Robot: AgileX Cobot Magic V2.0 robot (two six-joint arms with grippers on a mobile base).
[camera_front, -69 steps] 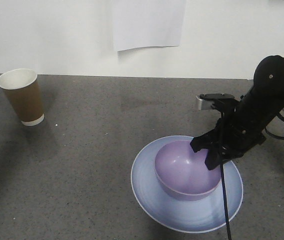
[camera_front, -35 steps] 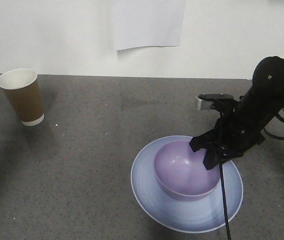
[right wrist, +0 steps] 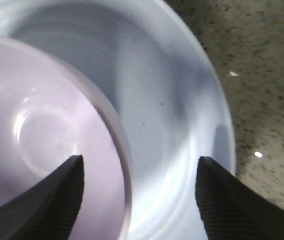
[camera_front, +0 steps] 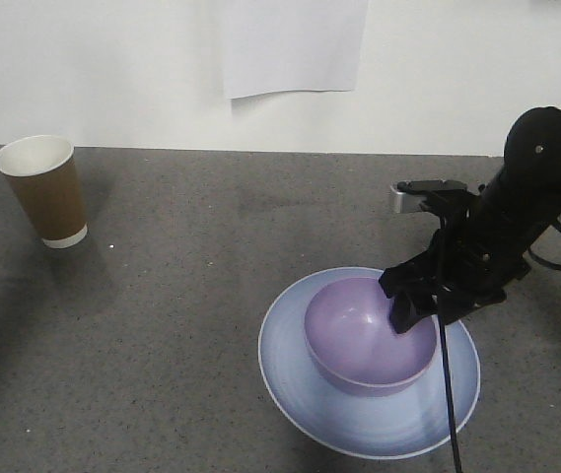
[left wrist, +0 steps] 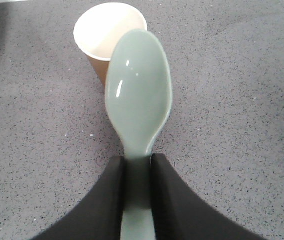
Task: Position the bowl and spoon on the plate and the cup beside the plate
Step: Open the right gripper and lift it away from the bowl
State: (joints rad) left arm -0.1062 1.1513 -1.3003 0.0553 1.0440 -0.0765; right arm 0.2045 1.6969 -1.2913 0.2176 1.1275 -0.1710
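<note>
The lavender bowl (camera_front: 364, 340) sits inside the pale blue plate (camera_front: 290, 384) at the front right of the table. My right gripper (camera_front: 413, 305) hangs open over the bowl's right rim. In the right wrist view, one finger (right wrist: 64, 192) is above the bowl (right wrist: 42, 135) and the other above the plate (right wrist: 166, 115), and neither touches. The brown cup (camera_front: 41, 187) stands upright at the far left. My left gripper (left wrist: 138, 162) is shut on the handle of the mint-green spoon (left wrist: 139, 95), with the scoop held out over the table in front of the cup (left wrist: 107, 35).
The grey speckled tabletop (camera_front: 181, 296) ends at a white wall with a paper sheet (camera_front: 295, 44) hanging on it. A black cable (camera_front: 448, 394) drops from the right arm across the plate's right side. The left arm does not show in the front view.
The right gripper has shifted slightly to the right at the bowl's rim. Bowl, plate and cup have stayed in place.
</note>
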